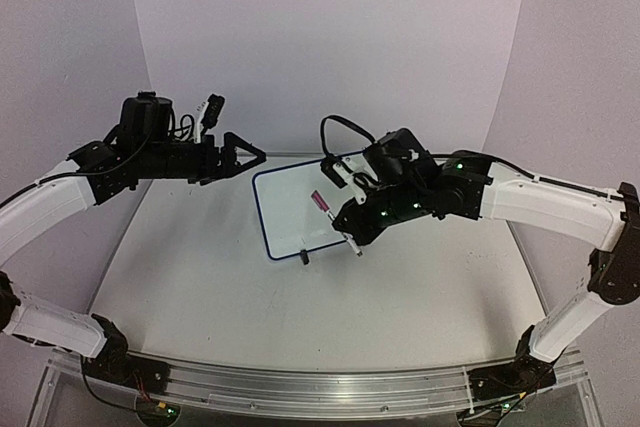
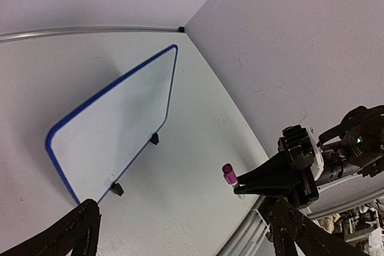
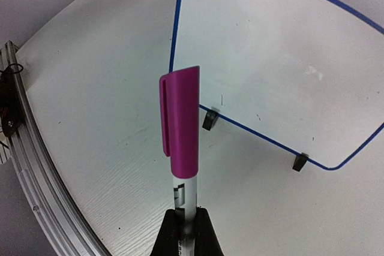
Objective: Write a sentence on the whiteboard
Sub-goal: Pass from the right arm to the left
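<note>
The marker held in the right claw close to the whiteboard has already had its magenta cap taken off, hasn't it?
Not quite: the magenta cap is still on the marker, as the right wrist view shows. The right claw is indeed shut on it close to the whiteboard.

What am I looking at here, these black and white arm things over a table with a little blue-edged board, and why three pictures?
These are two robot arms bolted at the near edge of a table, each ending in a two-finger gripper. One picture looks down from above and behind them; the other two come from cameras on each wrist. On the table rests a small whiteboard with a blue frame, showing no readable writing. The right gripper is shut on a marker, its pink cap on. The left gripper hangs open near the board, holding nothing.
</note>
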You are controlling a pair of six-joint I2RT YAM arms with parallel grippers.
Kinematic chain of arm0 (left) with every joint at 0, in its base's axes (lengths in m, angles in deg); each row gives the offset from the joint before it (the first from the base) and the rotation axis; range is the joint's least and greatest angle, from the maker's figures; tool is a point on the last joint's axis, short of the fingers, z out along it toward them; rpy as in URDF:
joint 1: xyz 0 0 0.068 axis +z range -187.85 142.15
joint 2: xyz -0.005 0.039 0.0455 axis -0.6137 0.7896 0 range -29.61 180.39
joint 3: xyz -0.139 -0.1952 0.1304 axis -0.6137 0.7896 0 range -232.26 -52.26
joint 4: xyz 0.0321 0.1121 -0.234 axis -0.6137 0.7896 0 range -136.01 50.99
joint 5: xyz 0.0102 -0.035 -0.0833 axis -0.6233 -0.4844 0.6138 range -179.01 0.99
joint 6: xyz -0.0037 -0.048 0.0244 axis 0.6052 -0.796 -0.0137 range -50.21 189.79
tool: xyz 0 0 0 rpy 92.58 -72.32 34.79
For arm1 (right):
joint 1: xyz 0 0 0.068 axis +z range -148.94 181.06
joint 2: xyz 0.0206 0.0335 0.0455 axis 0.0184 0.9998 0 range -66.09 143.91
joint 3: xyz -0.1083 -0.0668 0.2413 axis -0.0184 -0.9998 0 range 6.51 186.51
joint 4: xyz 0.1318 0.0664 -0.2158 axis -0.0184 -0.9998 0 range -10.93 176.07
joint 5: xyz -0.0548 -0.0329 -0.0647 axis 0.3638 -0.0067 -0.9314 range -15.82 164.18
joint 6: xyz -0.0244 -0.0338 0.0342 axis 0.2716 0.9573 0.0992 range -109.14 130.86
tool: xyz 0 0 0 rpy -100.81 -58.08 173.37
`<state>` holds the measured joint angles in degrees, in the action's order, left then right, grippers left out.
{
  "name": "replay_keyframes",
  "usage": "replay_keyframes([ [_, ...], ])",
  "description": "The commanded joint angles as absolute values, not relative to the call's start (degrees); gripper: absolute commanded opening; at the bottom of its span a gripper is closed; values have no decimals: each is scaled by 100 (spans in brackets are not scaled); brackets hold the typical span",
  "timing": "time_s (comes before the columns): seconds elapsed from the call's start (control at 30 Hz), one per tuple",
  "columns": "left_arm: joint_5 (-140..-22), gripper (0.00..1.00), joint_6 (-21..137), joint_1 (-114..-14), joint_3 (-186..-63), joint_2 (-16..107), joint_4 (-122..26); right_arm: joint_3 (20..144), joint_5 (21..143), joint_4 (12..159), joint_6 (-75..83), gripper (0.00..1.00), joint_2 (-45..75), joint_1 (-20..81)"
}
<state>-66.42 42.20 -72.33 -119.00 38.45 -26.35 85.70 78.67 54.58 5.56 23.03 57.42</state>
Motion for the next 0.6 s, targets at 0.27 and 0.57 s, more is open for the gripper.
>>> replay_keyframes([
  [0.27, -5938, 94, 3349, -8020, -11890, 4586, -3443, 9356, 7811, 5621, 1367, 0, 2749, 6053],
  [0.57, -5817, 59, 2928, -8086, -11816, 5036, -3832, 9345, 7750, 5721, 1354, 0, 2734, 6178],
])
